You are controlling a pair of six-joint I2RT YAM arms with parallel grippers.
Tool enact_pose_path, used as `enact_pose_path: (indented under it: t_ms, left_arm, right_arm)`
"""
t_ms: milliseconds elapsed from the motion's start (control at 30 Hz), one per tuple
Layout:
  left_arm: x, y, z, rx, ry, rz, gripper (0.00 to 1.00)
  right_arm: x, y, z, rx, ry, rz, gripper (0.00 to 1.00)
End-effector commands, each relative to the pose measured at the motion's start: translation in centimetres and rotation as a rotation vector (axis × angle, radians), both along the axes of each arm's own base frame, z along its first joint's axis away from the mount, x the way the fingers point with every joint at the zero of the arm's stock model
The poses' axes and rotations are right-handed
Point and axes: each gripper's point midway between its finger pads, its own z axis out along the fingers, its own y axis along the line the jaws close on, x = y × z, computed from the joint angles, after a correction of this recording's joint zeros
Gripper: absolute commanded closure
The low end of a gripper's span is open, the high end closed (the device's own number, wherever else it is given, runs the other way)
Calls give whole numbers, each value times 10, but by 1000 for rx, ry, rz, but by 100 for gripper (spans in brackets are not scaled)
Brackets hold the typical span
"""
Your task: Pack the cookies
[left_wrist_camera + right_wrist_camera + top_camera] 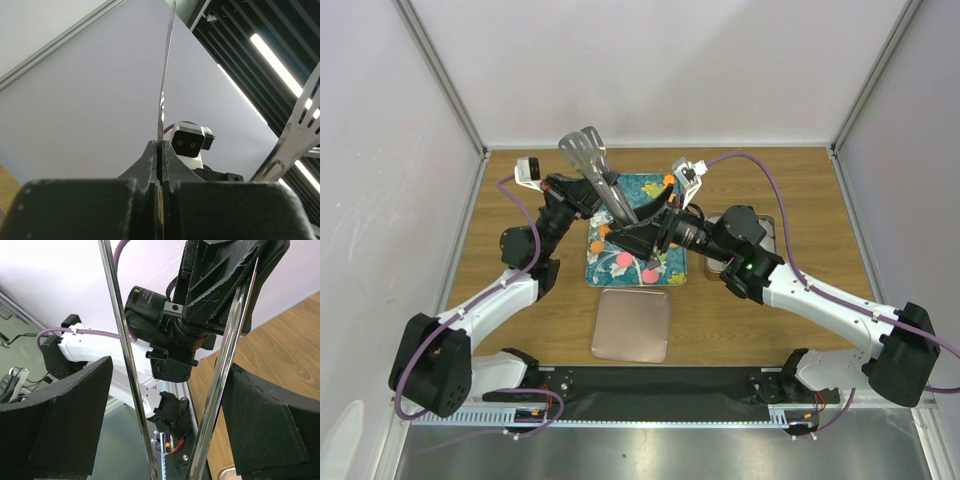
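Observation:
Metal tongs (588, 152) with slotted blades stick up over the teal tray (642, 185). My left gripper (607, 198) is shut on one tong arm (165, 75), which shows edge-on between its fingers; the other blade (300, 130) hangs to the right. My right gripper (657, 238) stands open around both tong arms (122, 340), with a gap on the left side (170, 365). Small round cookies lie on the tray, among them a pink one (623, 261) and an orange one (667, 180). Others are hidden under the arms.
A rose-gold lid (632, 325) lies flat in front of the tray. A silvery tin (767, 225) sits right of the tray, partly under my right arm. White walls enclose the wooden table (800, 190) on three sides.

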Motion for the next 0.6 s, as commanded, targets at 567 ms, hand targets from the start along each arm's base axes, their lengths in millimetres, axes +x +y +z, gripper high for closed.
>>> enact_pose_path:
  t_ms: [567]
  left_arm:
    - [-19,11,25,-38,-156,42,71]
  right_arm:
    - [0,-11,26,62,-78,-52,37]
